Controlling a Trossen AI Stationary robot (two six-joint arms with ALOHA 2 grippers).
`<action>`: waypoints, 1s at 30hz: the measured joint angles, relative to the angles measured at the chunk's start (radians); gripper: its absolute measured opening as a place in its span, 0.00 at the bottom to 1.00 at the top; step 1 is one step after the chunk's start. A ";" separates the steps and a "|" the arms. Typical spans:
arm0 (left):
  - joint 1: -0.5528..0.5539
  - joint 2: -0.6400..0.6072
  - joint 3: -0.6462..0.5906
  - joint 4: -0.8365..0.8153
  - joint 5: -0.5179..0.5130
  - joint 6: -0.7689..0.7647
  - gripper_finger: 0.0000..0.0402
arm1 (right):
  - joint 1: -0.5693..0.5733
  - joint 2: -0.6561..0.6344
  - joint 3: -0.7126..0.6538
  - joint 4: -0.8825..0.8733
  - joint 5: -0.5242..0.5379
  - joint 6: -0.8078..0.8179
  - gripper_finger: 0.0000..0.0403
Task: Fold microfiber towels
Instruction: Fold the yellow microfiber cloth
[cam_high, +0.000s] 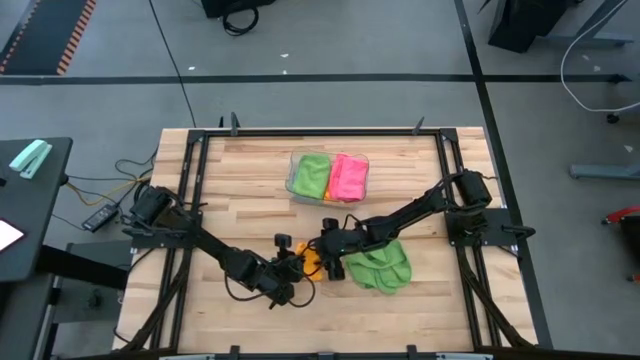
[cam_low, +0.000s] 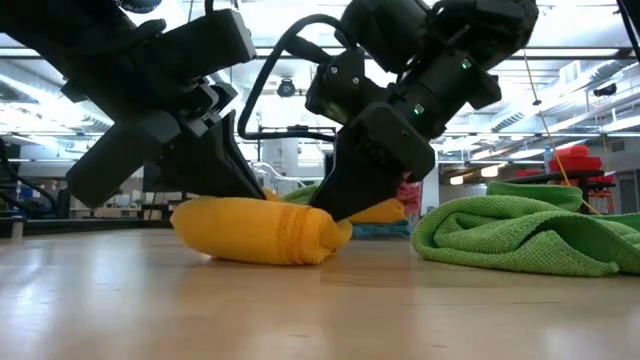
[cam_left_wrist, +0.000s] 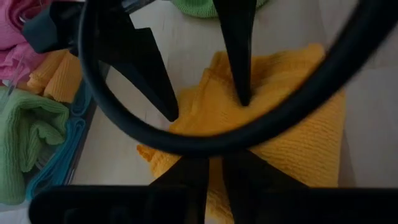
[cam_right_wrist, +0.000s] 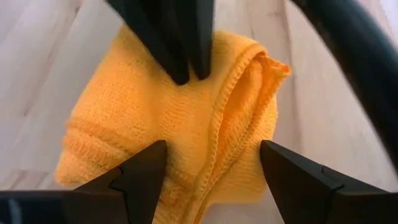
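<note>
A bunched, folded orange towel (cam_high: 310, 262) lies on the wooden table near its middle front, also seen in the low view (cam_low: 260, 230). My left gripper (cam_left_wrist: 214, 177) comes at it from the left, its fingers nearly together with only a thin slit between them. My right gripper (cam_right_wrist: 214, 168) comes from the right, open wide, its fingers standing over the towel's top on either side of a hemmed fold (cam_right_wrist: 227, 118). A crumpled green towel (cam_high: 378, 268) lies on the table just right of the orange one. My left gripper rests its nearly closed fingertips (cam_right_wrist: 186, 71) on the orange towel's top, beside the hemmed edge, slanting down from the table's left. No cloth shows drawn up between them. The towel lies bunched on the table. My right gripper's fingertips (cam_left_wrist: 242, 96) reach the towel's top from the right, slanting down; whether they touch the cloth I cannot tell.
A clear tray (cam_high: 292, 180) at the far middle holds a folded green towel (cam_high: 311, 176) and a pink one (cam_high: 348, 176). The two grippers stand close together, tip to tip. Bare wood lies at the front and on the left.
</note>
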 joint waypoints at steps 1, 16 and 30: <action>0.000 -0.001 0.000 0.002 -0.001 0.000 0.14 | 0.001 0.000 0.009 -0.019 -0.003 0.001 0.66; -0.001 -0.001 0.000 -0.001 -0.001 -0.021 0.27 | 0.038 -0.093 0.150 -0.283 -0.010 -0.014 0.66; -0.013 -0.016 -0.001 -0.004 0.000 -0.004 0.51 | 0.063 -0.030 0.102 0.005 0.005 -0.059 0.66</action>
